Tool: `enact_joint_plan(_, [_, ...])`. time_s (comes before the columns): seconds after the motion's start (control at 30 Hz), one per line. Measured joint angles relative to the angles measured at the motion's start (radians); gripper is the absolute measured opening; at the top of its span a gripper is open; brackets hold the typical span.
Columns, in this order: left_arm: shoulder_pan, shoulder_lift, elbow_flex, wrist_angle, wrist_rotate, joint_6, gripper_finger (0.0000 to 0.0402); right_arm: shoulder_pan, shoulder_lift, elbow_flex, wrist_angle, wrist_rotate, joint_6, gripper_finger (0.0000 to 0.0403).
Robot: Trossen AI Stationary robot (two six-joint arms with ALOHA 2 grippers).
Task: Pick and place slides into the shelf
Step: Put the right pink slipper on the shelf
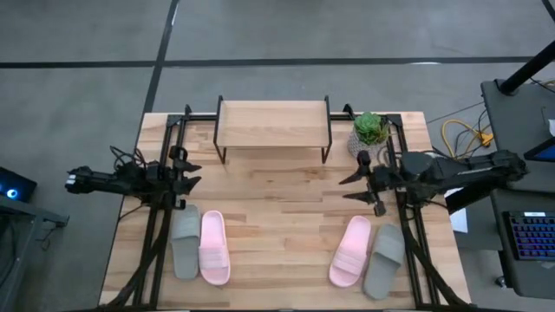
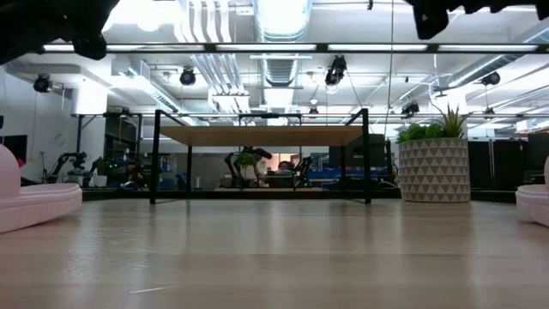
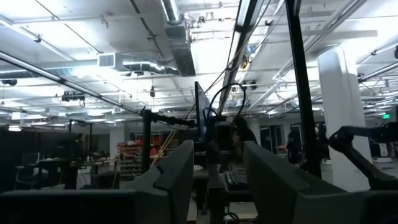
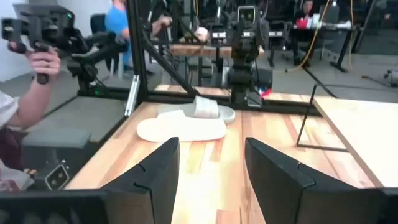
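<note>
High view: slides (image 1: 214,247) lie below both raised tools.

No readable text here.
You won't find any legible label, brand, number or sign on anything in these views.

Bright ceiling lamps (image 2: 283,13) give strong glare above the shelf (image 2: 262,136), whose underside stays dark, while the table (image 2: 274,257) below it looks soft and blurred.
</note>
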Motion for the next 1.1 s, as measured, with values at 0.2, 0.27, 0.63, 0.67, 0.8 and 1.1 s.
enact_joint_plan(0.2, [0.000, 0.036, 0.000, -0.002, -0.001, -0.001, 0.0126, 0.011, 0.119, 0.128, -0.120, 0.015, 0.052, 0.0173])
enact_joint_plan(0.27, [0.000, 0.050, 0.000, -0.001, -0.001, -0.001, 0.0126, 0.032, 0.156, 0.184, -0.200, 0.039, 0.067, 0.0173])
enact_joint_plan(0.63, [0.000, 0.115, 0.000, -0.001, -0.003, -0.002, 0.0126, 0.200, 0.287, 0.376, -0.519, 0.236, 0.148, 0.0171])
enact_joint_plan(0.67, [0.000, 0.117, 0.000, -0.002, -0.002, -0.002, 0.0126, 0.216, 0.296, 0.384, -0.520, 0.238, 0.169, 0.0170])
enact_joint_plan(0.8, [0.000, 0.121, 0.000, -0.001, -0.003, -0.001, 0.0126, 0.285, 0.333, 0.418, -0.535, 0.240, 0.276, 0.0163])
enact_joint_plan(1.1, [0.000, 0.119, 0.001, 0.000, -0.003, -0.002, 0.0126, 0.468, 0.461, 0.531, -0.679, 0.234, 0.522, 0.0149])
